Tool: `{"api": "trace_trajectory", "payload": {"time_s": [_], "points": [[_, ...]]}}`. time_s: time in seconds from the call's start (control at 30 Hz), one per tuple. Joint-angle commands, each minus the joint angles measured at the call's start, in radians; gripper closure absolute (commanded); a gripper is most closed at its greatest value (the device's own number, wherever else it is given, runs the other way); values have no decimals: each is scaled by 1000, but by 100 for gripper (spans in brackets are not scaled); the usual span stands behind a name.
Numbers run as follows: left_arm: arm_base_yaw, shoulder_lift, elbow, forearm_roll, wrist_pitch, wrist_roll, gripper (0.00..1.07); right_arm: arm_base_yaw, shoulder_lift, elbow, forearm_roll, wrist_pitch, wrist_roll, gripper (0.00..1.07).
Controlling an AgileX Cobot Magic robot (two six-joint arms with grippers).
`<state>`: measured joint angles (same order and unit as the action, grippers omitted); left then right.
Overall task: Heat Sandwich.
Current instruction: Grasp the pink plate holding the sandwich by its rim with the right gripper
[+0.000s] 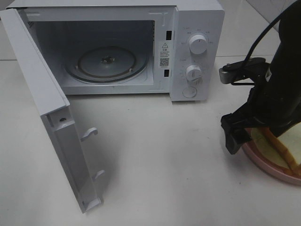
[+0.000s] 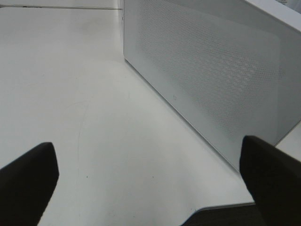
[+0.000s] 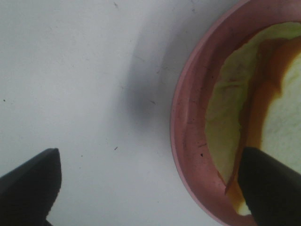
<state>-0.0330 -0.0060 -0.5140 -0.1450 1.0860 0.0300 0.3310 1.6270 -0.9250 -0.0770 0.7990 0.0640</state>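
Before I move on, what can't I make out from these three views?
- Sandwich: exterior high view, mostly hidden behind the right arm and cut by the frame edge; right wrist view too close and cropped.
- Pink plate: only part shows.
- Dial markings: too small.
- Left arm: absent from the high view.

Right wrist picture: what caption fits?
Open end effector hovering beside a round pink plate holding a white-bread sandwich.

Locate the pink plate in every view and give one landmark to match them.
Exterior high: plate at the right edge, below the microwave, partly behind the right arm.
Left wrist: not in it; only the microwave door and table.
Right wrist: plate beside the open pincer.
Shared landmark: the white table.
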Motion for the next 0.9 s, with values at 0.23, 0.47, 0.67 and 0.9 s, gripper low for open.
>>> {"api": "trace_trajectory", "payload": {"time_s": [0.23, 0.47, 0.67, 0.9], "points": [[5, -15, 0, -5, -14, 2, 9, -3, 108, 0, -2, -59, -26, 14], [5, -15, 0, -5, -14, 2, 9, -3, 153, 0, -19, -108, -22, 15], [5, -15, 0, -5, -14, 2, 9, -3, 203, 0, -39, -142, -22, 17], [5, -15, 0, -5, -14, 2, 9, -3, 258, 0, -56, -172, -23, 18]]}}
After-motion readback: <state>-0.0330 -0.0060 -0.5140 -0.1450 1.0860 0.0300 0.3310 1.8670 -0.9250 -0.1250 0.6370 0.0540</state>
